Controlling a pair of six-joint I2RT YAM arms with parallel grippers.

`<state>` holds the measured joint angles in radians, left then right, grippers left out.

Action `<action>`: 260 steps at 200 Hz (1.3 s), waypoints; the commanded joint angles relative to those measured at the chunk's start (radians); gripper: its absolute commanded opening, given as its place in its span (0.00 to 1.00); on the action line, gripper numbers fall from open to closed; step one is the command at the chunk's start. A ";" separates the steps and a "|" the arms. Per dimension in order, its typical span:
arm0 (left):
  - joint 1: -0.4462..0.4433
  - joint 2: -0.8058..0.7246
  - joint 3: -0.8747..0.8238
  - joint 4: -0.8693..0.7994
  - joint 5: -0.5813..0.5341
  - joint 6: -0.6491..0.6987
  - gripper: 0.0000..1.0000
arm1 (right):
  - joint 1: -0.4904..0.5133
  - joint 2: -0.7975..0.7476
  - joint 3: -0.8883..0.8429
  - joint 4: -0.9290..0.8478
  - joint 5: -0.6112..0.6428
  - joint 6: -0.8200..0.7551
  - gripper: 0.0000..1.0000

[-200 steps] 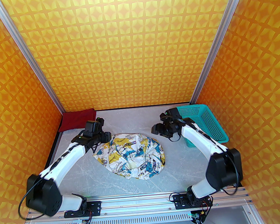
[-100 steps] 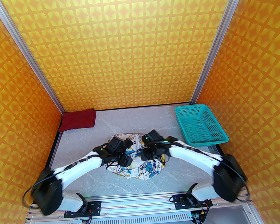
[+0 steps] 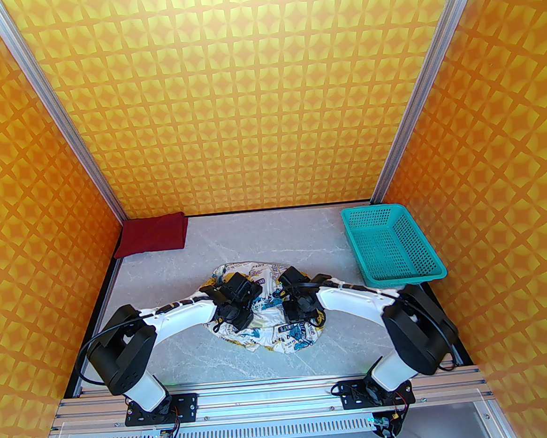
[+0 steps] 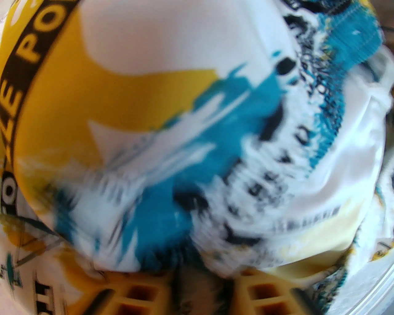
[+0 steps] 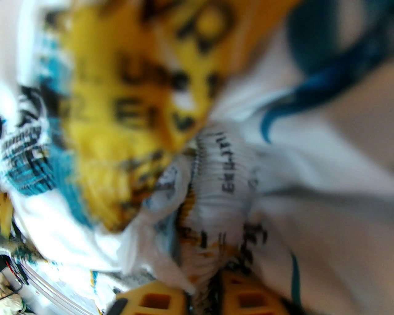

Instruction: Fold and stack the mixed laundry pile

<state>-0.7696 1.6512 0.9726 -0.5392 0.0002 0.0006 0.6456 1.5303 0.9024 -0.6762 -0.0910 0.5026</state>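
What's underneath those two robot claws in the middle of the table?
The crumpled white printed garment lies under both. The left gripper and right gripper each pinch a fold of it. The table beneath the cloth is covered, so anything there is hidden.

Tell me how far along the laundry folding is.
Done: the red shirt looks folded, lying flat in the far left corner. In hand: the left hand and right hand each pinch the printed shirt, which lies crumpled in the middle. Left: fold that shirt and stack the two.
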 commanded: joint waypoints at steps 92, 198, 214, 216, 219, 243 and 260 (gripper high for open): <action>0.035 -0.519 0.089 0.069 -0.041 -0.018 0.00 | -0.047 -0.303 0.311 -0.147 0.182 -0.102 0.00; 0.153 -0.604 0.684 -0.175 -0.056 0.217 0.00 | -0.128 -0.281 0.937 -0.315 0.196 -0.319 0.00; 0.180 -0.526 0.754 -0.203 -0.068 0.176 0.00 | -0.131 -0.221 1.005 -0.340 0.206 -0.323 0.00; 0.186 -0.510 0.760 -0.204 -0.068 0.169 0.00 | -0.132 -0.211 1.012 -0.341 0.205 -0.324 0.00; 0.193 -0.492 0.769 -0.203 -0.068 0.160 0.00 | -0.134 -0.193 1.026 -0.342 0.201 -0.323 0.00; 0.296 -0.350 0.815 -0.153 -0.025 0.068 0.00 | -0.179 -0.087 1.038 -0.272 0.106 -0.316 0.00; 0.388 -0.238 0.855 -0.065 0.086 -0.002 0.00 | -0.255 0.013 1.069 -0.184 0.001 -0.285 0.00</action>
<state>-0.4881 1.2560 1.7954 -0.6689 -0.0074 0.1085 0.4736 1.4014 1.9530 -0.9344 0.0223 0.2005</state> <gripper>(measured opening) 0.023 0.027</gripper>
